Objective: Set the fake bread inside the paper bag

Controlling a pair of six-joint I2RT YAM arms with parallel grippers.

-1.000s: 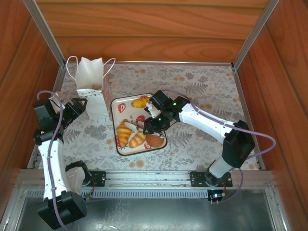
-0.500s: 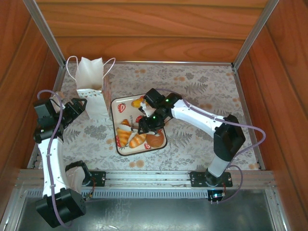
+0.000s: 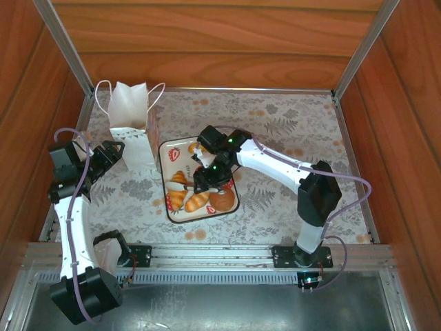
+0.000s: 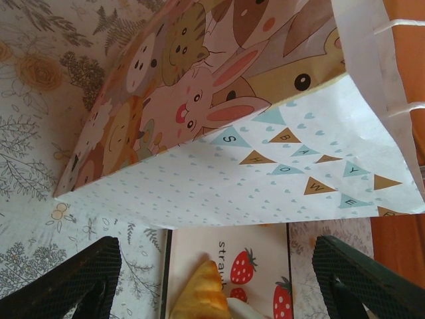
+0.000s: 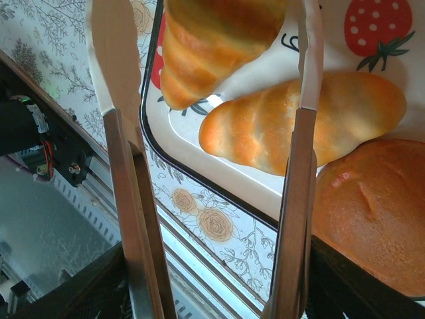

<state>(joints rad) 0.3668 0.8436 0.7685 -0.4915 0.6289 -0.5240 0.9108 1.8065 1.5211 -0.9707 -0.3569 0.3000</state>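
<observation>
The white paper bag (image 3: 131, 123) stands upright at the back left; its animal-print side (image 4: 199, 100) looms in the left wrist view. My left gripper (image 3: 110, 153) (image 4: 216, 282) waits open just short of the bag, holding nothing. Fake bread lies on the strawberry tray (image 3: 167, 155): a croissant (image 5: 212, 40), a long roll (image 5: 299, 119) and a round brown bun (image 5: 372, 212). My right gripper (image 3: 212, 171) (image 5: 212, 292) holds metal tongs (image 5: 133, 199). The tongs' white tips (image 5: 116, 60) are spread on either side of the croissant, pinching nothing.
The tray's black rim (image 5: 219, 176) runs close under the tongs, with the flowered tablecloth (image 3: 289, 124) beyond it. Wooden walls and metal posts box in the table. The front rail (image 3: 207, 255) lies at the near edge.
My right arm has edged left over the tray, carrying the tongs above the croissant and roll. The left arm and the bag have stayed put.
</observation>
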